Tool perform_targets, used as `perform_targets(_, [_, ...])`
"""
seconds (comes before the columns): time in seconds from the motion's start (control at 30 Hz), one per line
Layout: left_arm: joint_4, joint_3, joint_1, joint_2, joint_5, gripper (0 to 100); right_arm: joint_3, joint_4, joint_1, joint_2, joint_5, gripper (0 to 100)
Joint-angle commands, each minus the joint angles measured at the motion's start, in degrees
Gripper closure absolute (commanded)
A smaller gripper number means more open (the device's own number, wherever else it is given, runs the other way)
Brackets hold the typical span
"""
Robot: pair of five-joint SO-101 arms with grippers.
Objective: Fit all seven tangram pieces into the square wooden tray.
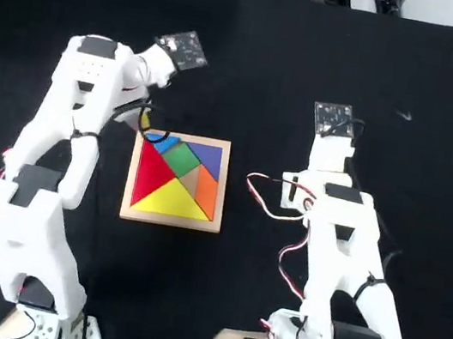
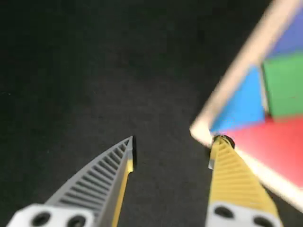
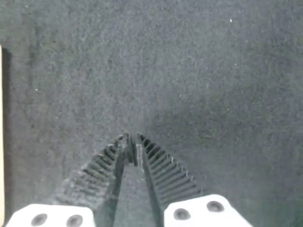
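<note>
Fingers (image 2: 94,182) of the left gripper (image 2: 175,142) are spread wide and hold nothing. They are ribbed plastic, and the yellow one's tip sits at the upper left corner of the square wooden tray (image 1: 183,137). The right gripper (image 3: 130,144) is clenched on nothing over the black felt-like cloth (image 1: 78,14), right of the tray. I count seven flat coloured tangram pieces (image 1: 179,181), all packed inside the one tray at centre frame.
</note>
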Motion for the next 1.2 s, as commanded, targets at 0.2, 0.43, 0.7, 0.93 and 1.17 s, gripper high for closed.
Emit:
perform_targets(0.2, [-4.48,-0.13,2.07,3.96,7.82,74,-1.54,-1.32,0.53,-0.04,0.44,98.7])
perform_targets(0.43, [-1.58,-0.04,4.35,3.52,7.82,74,-1.54,-1.32,0.53,-0.04,0.44,98.7])
perform_targets(0.7, [3.6,-8.31,0.04,-3.25,13.8,74,-1.63,-1.32,0.53,-0.04,0.44,98.7])
perform_targets(0.93, [14.86,-14.2,-3.3,-17.85,29.71,74,-1.63,-1.32,0.53,-0.04,0.44,98.7])
perform_targets(1.17, [21.36,-14.2,-8.75,-30.24,46.33,82,-1.89,-1.14,0.44,-0.31,0.0,98.7])
